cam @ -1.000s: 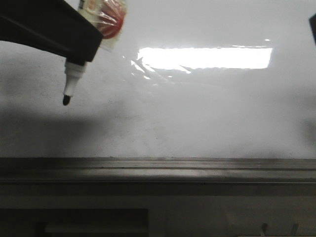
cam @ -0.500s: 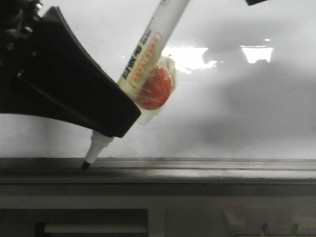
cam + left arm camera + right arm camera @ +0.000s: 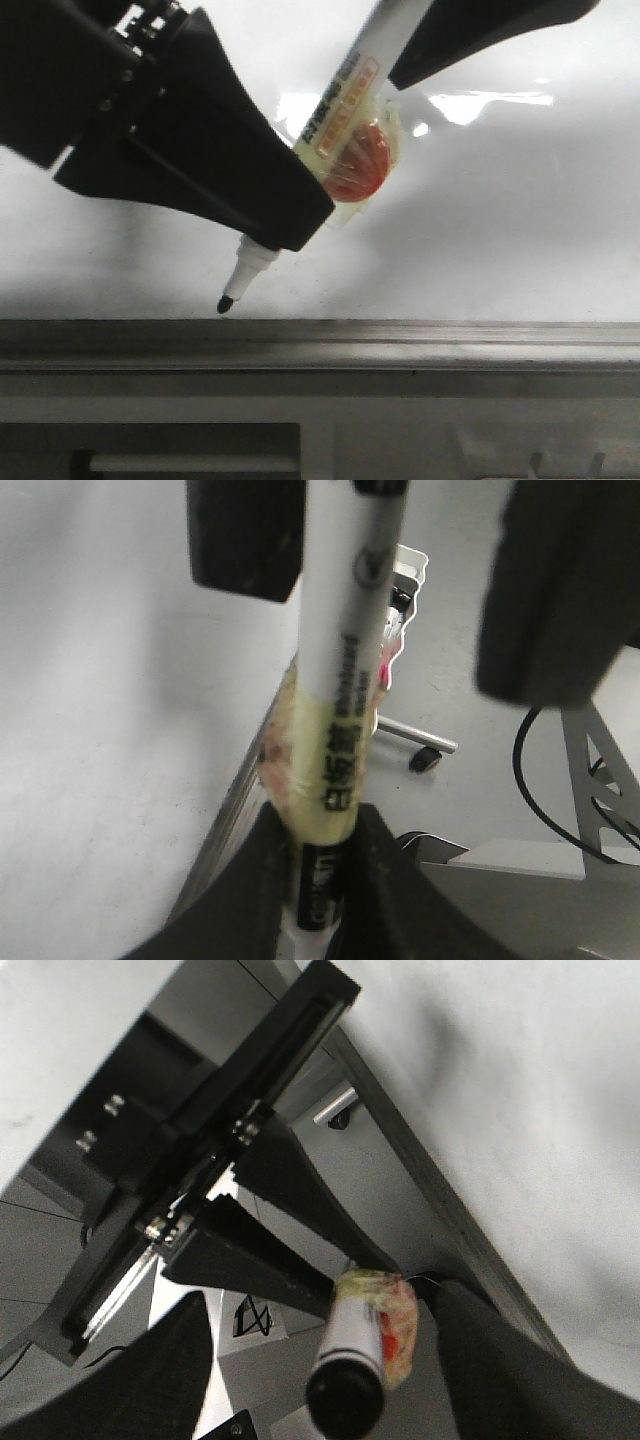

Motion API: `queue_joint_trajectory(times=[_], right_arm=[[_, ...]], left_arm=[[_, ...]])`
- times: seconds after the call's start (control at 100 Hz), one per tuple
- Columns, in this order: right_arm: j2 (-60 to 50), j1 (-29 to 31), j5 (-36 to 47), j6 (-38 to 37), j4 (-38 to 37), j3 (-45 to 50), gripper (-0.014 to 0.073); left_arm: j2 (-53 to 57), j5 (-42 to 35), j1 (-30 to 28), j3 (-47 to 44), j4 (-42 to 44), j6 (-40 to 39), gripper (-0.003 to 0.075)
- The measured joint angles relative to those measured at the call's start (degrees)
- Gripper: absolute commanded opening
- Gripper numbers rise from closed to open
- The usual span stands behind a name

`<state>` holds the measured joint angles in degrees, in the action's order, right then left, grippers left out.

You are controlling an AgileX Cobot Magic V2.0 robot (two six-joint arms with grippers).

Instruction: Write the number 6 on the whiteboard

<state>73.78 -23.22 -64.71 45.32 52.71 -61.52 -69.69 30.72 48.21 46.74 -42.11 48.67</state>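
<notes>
The glossy whiteboard (image 3: pixel 480 230) carries a bright light glare (image 3: pixel 490 100) above its grey frame edge (image 3: pixel 400 340). The left gripper (image 3: pixel 320 900) is clamped on a tilted whiteboard marker (image 3: pixel 345 95), its black tip (image 3: pixel 225 304) just above the frame. The right gripper (image 3: pixel 320 1350) stands apart around the marker's upper end. No number 6 shows.

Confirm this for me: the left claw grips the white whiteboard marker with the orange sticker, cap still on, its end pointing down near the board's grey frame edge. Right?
Not quite: the cap is off. The front view shows the white whiteboard marker with its black tip bare. The rest holds: the left claw grips it, its end pointing down near the grey frame edge of the glossy white whiteboard.
</notes>
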Motion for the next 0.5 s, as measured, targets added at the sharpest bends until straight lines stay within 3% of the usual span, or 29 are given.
queue_joint_trajectory(times=[0.09, 0.21, 0.35, 0.5], right_arm=[[0.79, -0.08, 0.00, 0.00, -0.11, -0.04, 0.0344], [1.02, -0.08, 0.00, -0.06, -0.23, -0.04, 0.0125], [1.02, -0.08, 0.00, 1.00, -0.88, -0.04, -0.0073], [1.02, -0.08, 0.00, 1.68, -1.64, -0.13, -0.0064]], left_arm=[[0.00, 0.00, 0.00, 0.00, 0.05, -0.04, -0.0020], [0.00, -0.14, 0.00, 0.00, 0.05, -0.13, -0.0020], [0.00, -0.44, 0.00, 0.00, 0.05, -0.48, -0.0020], [0.00, -0.44, 0.00, 0.00, 0.05, -0.90, -0.0017]])
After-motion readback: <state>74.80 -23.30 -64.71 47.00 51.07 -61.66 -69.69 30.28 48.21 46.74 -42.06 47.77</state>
